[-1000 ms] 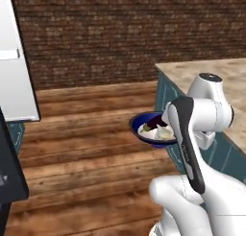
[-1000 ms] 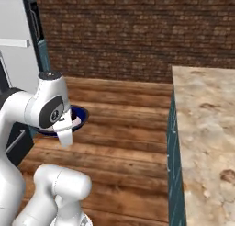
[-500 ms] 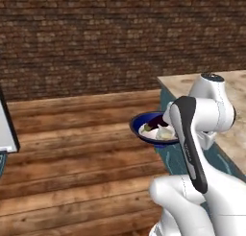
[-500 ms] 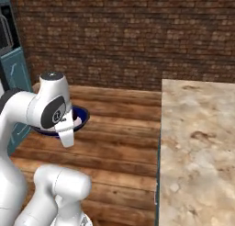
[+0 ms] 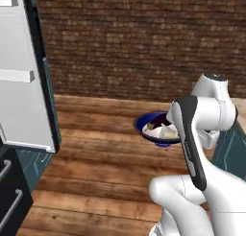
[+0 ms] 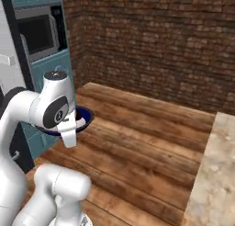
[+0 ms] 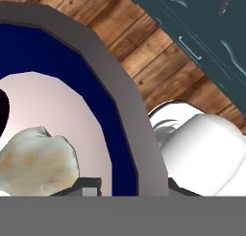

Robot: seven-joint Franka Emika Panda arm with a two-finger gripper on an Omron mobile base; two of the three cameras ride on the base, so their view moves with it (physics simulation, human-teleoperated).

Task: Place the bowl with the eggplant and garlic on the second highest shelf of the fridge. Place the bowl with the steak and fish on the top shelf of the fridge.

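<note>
A dark blue bowl (image 5: pixel 147 128) (image 6: pixel 85 117) hangs over the wood floor in front of my arm. My gripper (image 7: pixel 132 187) is shut on its grey rim (image 7: pixel 137 134), one fingertip inside and one outside. The pale garlic (image 7: pixel 36 158) (image 5: pixel 167 131) lies in the bowl, with the dark eggplant (image 5: pixel 158 120) beside it. The fridge's open door (image 5: pixel 19 72), light grey inside with a dark edge, stands at the left. Its shelves are hidden. The bowl with the steak and fish is out of view.
A microwave (image 6: pixel 39 34) sits in teal cabinets (image 6: pixel 64 76) left of the bowl. A black front with silver handles (image 5: pixel 9 196) is low on the left. A stone counter (image 6: pixel 215 174) lies to the right. A brick wall (image 5: pixel 134 38) closes the back.
The whole picture has shifted, so the base has turned. More of the fridge door and the microwave cabinet has come into view on the left. The bowl stays in my grip.
</note>
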